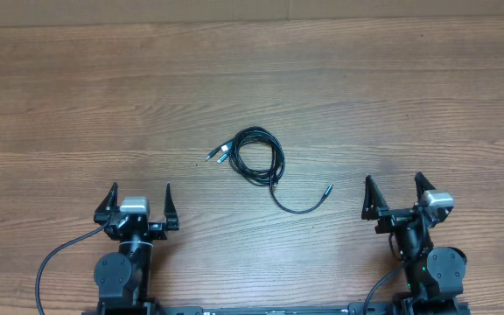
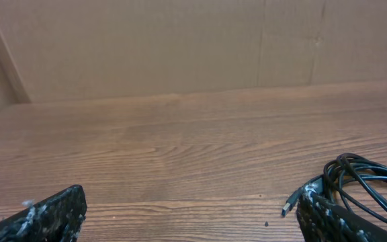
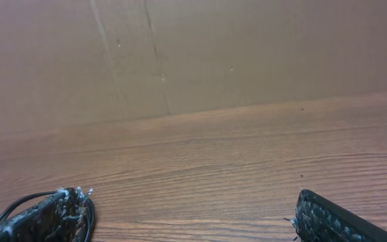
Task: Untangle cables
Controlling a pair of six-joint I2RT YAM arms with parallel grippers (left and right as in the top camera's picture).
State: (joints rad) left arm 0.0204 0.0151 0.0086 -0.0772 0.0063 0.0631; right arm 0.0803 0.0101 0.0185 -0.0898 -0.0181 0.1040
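The cables [image 1: 256, 157] lie as one small black coil near the middle of the bench [image 1: 366, 79], a little closer to the near edge than to the far edge. Two silvery plugs [image 1: 215, 154] stick out on the left side of the coil, close together. From the lower part of the coil a single tail runs toward the near edge, then bends to the right and ends in a small plug [image 1: 327, 187].

The coil is between the two grippers, but farther from the near edge than both of them, and it touches neither. The end of the tail is near the right gripper [image 1: 394, 179], on its left side, with bare wood between them. The left gripper [image 1: 139, 191] is well apart from the coil.

The jaws of both grippers stand wide apart and there is nothing between them. In the left wrist view the coil [image 2: 338, 171] shows at the lower right, partly hidden behind the right finger [image 2: 334, 218], and one plug [image 2: 287, 205] shows just beside this finger. In the right wrist view a loop of cable [image 3: 22, 198] shows at the lower left, behind the left finger [image 3: 52, 215]. The space between the fingers shows only wood in both wrist views.

Both arms sit at the near edge, the left one toward the left corner and the right one toward the right corner. A cardboard wall [image 2: 180, 47] stands along the far edge.
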